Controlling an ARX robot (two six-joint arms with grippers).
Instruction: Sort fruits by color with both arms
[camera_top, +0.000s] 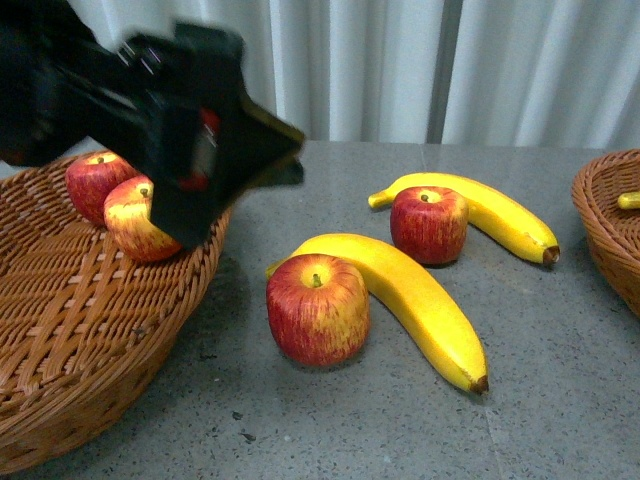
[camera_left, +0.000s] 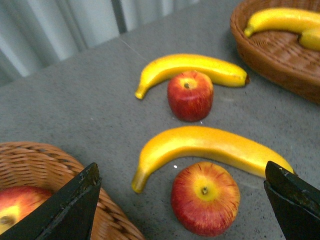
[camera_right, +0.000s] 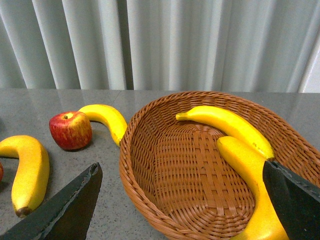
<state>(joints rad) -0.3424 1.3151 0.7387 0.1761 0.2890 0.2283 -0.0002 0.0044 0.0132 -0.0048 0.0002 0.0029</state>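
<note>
Fruits all over the grey table (camera_top: 560, 400), so near to far we go! Closest in, the near apple (camera_top: 318, 308) sits upright, stem up. The near banana (camera_top: 420, 300) curls from its twelve o'clock round to its four o'clock, just beside it.

Out at nine o'clock, the left basket (camera_top: 60, 330) has the basket apples (camera_top: 135, 222), two of them, side by side by its far rim. The left arm (camera_top: 110, 90) hangs blurred over that rim. Its wrist camera shows the left gripper (camera_left: 181, 170) spread wide, with nothing between the fingers (camera_left: 65, 210).

Further back, at one o'clock from the near apple, the far apple (camera_top: 428, 224) sits just in front of the arching far banana (camera_top: 490, 212).

Way out at three o'clock, the right basket (camera_top: 605, 240) holds the basket bananas (camera_right: 227, 125), a pair. The right gripper (camera_right: 180, 172) faces into it, jaws fully parted and empty. White curtain (camera_top: 380, 60) closes the back.
</note>
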